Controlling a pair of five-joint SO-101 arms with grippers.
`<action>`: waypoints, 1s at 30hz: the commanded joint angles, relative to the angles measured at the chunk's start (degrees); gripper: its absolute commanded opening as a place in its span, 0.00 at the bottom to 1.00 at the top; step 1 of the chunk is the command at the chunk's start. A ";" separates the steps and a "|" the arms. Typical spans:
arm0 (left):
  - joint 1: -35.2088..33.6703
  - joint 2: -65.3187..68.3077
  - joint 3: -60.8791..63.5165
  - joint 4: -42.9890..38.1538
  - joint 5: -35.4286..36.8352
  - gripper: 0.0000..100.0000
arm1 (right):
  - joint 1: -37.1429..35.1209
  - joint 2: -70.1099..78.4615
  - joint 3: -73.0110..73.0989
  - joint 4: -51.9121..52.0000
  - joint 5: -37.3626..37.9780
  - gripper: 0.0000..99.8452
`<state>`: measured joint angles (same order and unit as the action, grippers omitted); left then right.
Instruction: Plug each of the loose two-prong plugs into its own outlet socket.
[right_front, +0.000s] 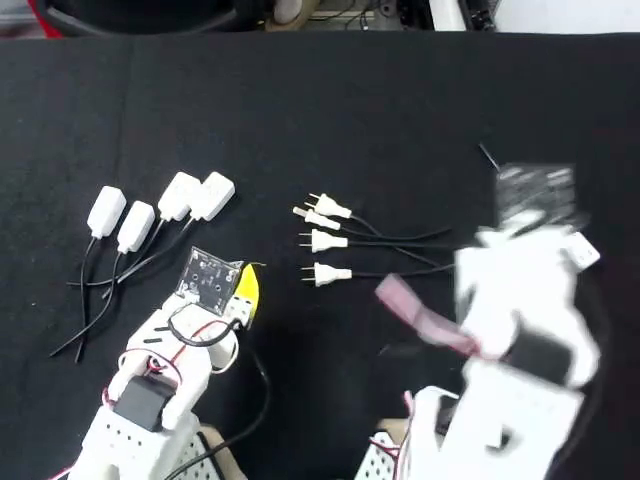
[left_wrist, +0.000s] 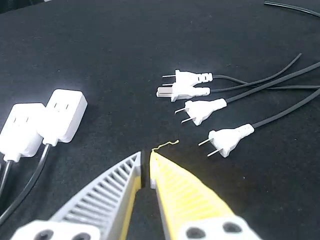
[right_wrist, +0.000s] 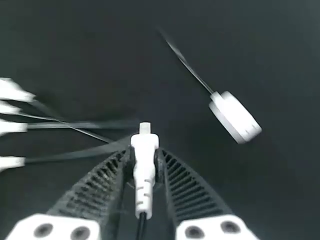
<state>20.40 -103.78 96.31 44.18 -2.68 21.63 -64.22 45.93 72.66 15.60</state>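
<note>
While the right pincer (right_wrist: 145, 161) is clamped on a white plug (right_wrist: 144, 142) to the right of the four loose plugs (right_front: 322, 241) on the black table (right_front: 400, 100), the left pincer (left_wrist: 146, 161), tips pressed together, sits near those plugs' left, and four sockets (right_front: 135, 225) lie farther left of them.

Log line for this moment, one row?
left gripper: shut, empty | right gripper: shut on white two-prong plug | four more plugs: loose on black table

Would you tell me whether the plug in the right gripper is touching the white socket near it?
Apart. The right wrist view shows bare table between the plug, clamped in the right gripper, and the socket.
</note>
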 joint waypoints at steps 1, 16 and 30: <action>-0.57 -0.53 0.57 -1.05 -0.62 0.05 | 15.30 30.73 -22.29 7.12 6.33 0.01; -0.66 -0.53 0.84 -1.05 -0.62 0.05 | 30.07 86.46 -80.22 26.46 6.33 0.01; -0.66 -0.53 0.57 -0.88 -0.62 0.05 | 26.55 97.89 -87.78 27.78 -23.03 0.01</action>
<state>20.31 -103.78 96.31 44.18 -2.68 50.55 34.07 -40.22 98.68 -0.40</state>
